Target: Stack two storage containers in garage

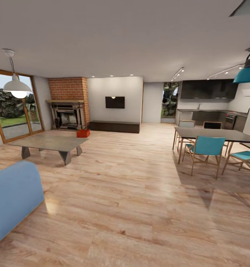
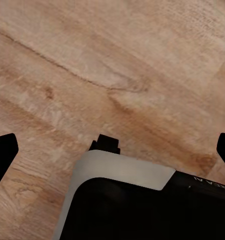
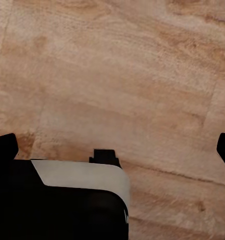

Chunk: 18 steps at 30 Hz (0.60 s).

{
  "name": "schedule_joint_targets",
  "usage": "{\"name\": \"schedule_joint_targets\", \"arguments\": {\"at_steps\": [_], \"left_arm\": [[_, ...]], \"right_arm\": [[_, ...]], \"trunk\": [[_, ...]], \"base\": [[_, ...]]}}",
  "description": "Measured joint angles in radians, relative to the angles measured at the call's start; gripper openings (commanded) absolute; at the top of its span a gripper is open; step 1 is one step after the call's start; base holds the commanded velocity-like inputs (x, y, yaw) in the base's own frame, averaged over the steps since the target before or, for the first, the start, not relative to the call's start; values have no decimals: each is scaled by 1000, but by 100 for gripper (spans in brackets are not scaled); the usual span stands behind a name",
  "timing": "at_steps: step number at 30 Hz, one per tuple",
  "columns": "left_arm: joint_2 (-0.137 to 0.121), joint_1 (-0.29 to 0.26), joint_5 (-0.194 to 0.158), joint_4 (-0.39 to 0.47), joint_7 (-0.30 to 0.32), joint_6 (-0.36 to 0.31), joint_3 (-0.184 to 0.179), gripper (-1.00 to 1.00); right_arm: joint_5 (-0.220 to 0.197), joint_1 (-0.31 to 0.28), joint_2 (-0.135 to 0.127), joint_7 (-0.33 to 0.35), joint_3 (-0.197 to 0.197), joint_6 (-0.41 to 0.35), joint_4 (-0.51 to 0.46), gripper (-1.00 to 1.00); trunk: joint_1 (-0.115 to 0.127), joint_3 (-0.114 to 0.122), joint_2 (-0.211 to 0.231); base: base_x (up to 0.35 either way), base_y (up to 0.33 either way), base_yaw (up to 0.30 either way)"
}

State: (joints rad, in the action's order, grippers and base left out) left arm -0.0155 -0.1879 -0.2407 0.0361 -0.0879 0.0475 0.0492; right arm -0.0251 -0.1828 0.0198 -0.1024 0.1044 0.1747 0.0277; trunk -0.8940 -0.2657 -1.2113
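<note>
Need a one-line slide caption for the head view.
Head view across the living room's wood floor: an orange-red storage container sits beyond the low grey table, before the brick fireplace.

Wood-plank floor [image 1: 132, 193]: orange-red storage container [image 1: 83, 133], possibly two, beside grey coffee table [image 1: 50, 142].

Left gripper [image 2: 112, 150]: black fingertips at both frame edges, matte finish. Black housing, rounded corner, pale grey band along edge [image 2: 122, 167]; small black block above band; faint pale lettering, unreadable. Right gripper [image 3: 112, 147]: same black fingertips, black housing, pale grey band, small black block.
</note>
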Motion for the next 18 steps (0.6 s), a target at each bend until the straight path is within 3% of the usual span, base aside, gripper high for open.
{"name": "schedule_joint_targets", "arguments": {"at_steps": [10,18], "left_arm": [[-1,0,0,0,1,0,0,100],[0,0,0,0,1,0,0,100]], "right_arm": [[0,0,-1,8,0,0,0,100],[1,0,-2,8,0,0,0,100]], "trunk": [[0,0,0],[0,0,0]], "base": [[330,0,264],[330,0,69]]}}
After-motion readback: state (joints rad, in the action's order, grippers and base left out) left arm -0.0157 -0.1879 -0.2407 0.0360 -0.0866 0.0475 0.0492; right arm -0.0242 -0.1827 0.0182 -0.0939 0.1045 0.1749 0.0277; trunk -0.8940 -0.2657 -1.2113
